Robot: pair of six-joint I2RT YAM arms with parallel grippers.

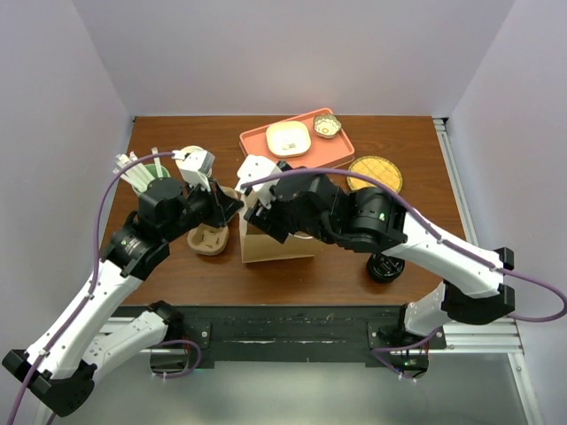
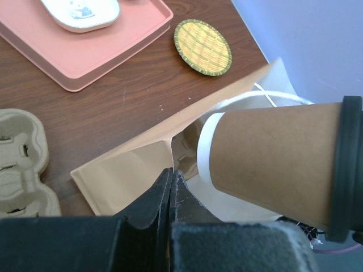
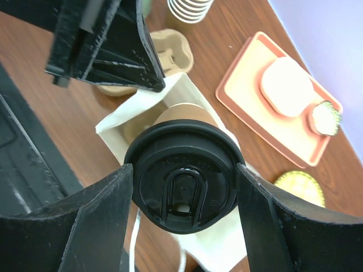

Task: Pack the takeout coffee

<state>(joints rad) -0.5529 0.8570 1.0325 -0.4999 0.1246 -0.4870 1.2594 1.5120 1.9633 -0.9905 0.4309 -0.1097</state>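
- Right wrist view, nearest the claw: the right gripper (image 3: 182, 195) clasped the takeout coffee (image 3: 187, 122) across its black lid (image 3: 170, 150), one finger on either side of the rim. The jaws stood wide, and the lid filled the gap between them.
- Long axis of the cup: it ran straight away from this claw, lid toward the wrist and base away, so the cup hung at a slant from the fingers.
- Just beyond the cup's base: the open mouth of the brown paper bag (image 3: 116, 122), its pale lining showing. The base sat at that mouth; how far inside could not be told.
- Left wrist view: the left gripper (image 2: 171, 184) was fully closed, pinching the bag's rim and holding the mouth open. The cup's brown wall passed just beside and beyond this claw, base toward the opening.
- Judgement on the coming move: it turned on the base staying over the mouth. The right arm, already carrying the cup, was the nearer one to lower it along its own axis. The base catching the bag's rim looked the main risk.
- Farther from both claws, on the table (image 2: 113, 113): a cardboard cup carrier (image 2: 22, 164), a pink tray (image 2: 113, 51) and a woven coaster (image 2: 202, 47).
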